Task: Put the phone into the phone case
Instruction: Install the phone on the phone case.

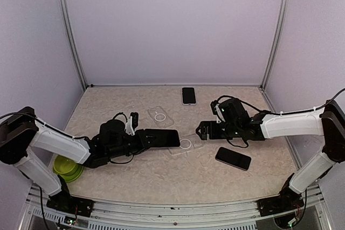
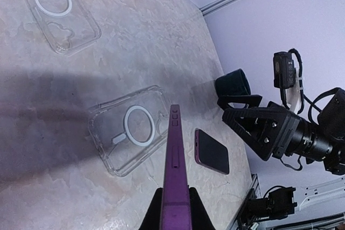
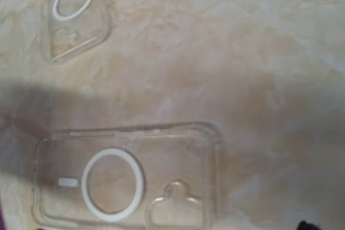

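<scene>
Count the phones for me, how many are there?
3: the held phone in the left pincer, the far phone lying farthest back, the near phone lying front right. None looks hidden.

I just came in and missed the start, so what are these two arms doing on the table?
The left arm grips a purple phone in shut jaws, its free end close to a clear case lying mid-table. The right arm is beside that case, jaws open and empty. The phone is not yet in the case.
</scene>
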`<move>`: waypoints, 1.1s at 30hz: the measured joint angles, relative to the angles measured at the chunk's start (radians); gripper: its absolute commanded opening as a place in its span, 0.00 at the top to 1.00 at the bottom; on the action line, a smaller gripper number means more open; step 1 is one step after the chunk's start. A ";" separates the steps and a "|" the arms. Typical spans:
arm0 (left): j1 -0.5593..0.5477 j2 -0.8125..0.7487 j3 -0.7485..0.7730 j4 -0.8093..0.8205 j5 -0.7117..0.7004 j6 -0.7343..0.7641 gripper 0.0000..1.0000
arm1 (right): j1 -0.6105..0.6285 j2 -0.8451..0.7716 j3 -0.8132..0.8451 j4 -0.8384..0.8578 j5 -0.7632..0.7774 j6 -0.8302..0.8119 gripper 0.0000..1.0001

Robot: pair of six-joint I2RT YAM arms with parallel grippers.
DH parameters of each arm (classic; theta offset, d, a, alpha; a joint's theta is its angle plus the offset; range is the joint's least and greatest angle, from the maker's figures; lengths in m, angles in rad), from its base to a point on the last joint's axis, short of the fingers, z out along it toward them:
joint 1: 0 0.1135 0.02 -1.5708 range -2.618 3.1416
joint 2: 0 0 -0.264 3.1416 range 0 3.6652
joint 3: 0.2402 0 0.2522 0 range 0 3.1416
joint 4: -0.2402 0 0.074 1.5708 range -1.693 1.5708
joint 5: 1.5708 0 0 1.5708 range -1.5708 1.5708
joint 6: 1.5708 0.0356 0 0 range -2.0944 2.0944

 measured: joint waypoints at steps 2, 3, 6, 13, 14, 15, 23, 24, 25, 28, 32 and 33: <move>0.000 0.039 0.019 0.018 0.000 -0.011 1.00 | -0.005 0.008 0.001 0.005 -0.024 -0.007 0.00; 0.000 0.061 0.032 0.027 0.002 -0.018 1.00 | -0.009 0.012 0.001 0.006 -0.034 -0.011 0.00; 0.000 0.134 0.075 0.052 0.008 -0.037 1.00 | -0.027 0.015 0.001 0.012 -0.072 -0.015 0.00; 0.000 0.269 0.154 0.098 0.036 -0.090 1.00 | -0.063 0.033 0.001 0.054 -0.163 -0.019 0.00; 0.000 0.284 0.163 0.103 0.039 -0.097 1.00 | -0.064 0.040 0.001 0.060 -0.175 -0.020 0.00; 0.000 0.296 0.171 0.109 0.042 -0.103 1.00 | -0.065 0.047 0.001 0.064 -0.184 -0.020 0.00; 0.000 0.352 0.205 0.115 0.025 -0.174 1.00 | -0.082 0.108 0.008 0.086 -0.246 -0.018 0.00; 0.000 0.359 0.210 0.115 0.020 -0.185 1.00 | -0.085 0.111 0.009 0.090 -0.253 -0.017 0.00; -0.001 0.365 0.214 0.115 0.015 -0.194 1.00 | -0.089 0.115 0.012 0.091 -0.260 -0.017 0.00; -0.007 0.376 0.216 0.113 -0.006 -0.219 1.00 | -0.092 0.134 0.026 0.102 -0.275 -0.014 0.00; -0.017 0.388 0.222 0.100 -0.028 -0.240 1.00 | -0.093 0.164 0.040 0.114 -0.296 -0.013 0.00; -0.018 0.393 0.230 0.096 -0.028 -0.247 1.00 | -0.093 0.174 0.042 0.117 -0.301 -0.014 0.00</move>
